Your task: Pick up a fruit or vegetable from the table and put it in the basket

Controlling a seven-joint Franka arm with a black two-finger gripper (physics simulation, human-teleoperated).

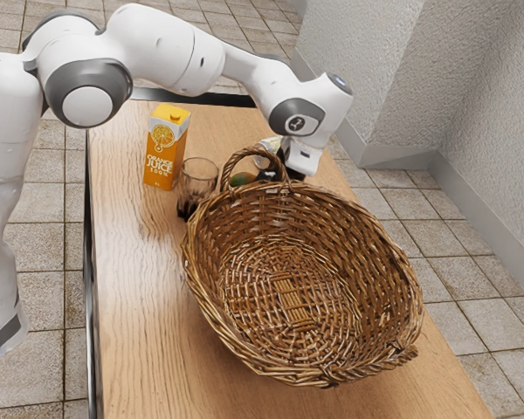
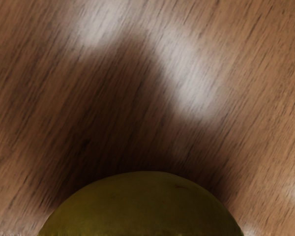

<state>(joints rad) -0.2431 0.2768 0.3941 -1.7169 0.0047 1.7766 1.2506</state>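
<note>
- Fruit (image 2: 140, 209), one: rounded, dull green-yellow skin with a small dark mark in the wrist view, just under the hand. Location: outside the basket, behind its handle as the exterior view has it. Whether it touches the table cannot be told.
- Gripper (image 1: 271, 175), black: low beside the fruit, partly hidden by the basket's handle; whether spread, pressed together or pinching the fruit, cannot be told.
- Basket (image 1: 288, 292), one: brown wicker, oval, wide-mouthed, standing on the table; a looped handle (image 1: 230, 166) at the end nearest the gripper.
- Pale item (image 1: 269, 142), one: behind the handle and near the gripper, mostly hidden; kind uncertain.
- Drinking glass (image 1: 198, 179), one: clear, dark toward the base, upright, just beside the basket, toward the exterior view's left.
- Carton (image 1: 166, 148), one: orange, lettered "ORANGE JUICE 100%", upright, near the glass.
- Arm (image 1: 162, 48), white with grey joints: reaching over the far end of the table.
- Table (image 1: 131, 305), one: wood-grained top, dark edging.
- Surroundings: floor (image 1: 44, 227) of square tiles; wall (image 1: 498, 148), pale and rough.
</note>
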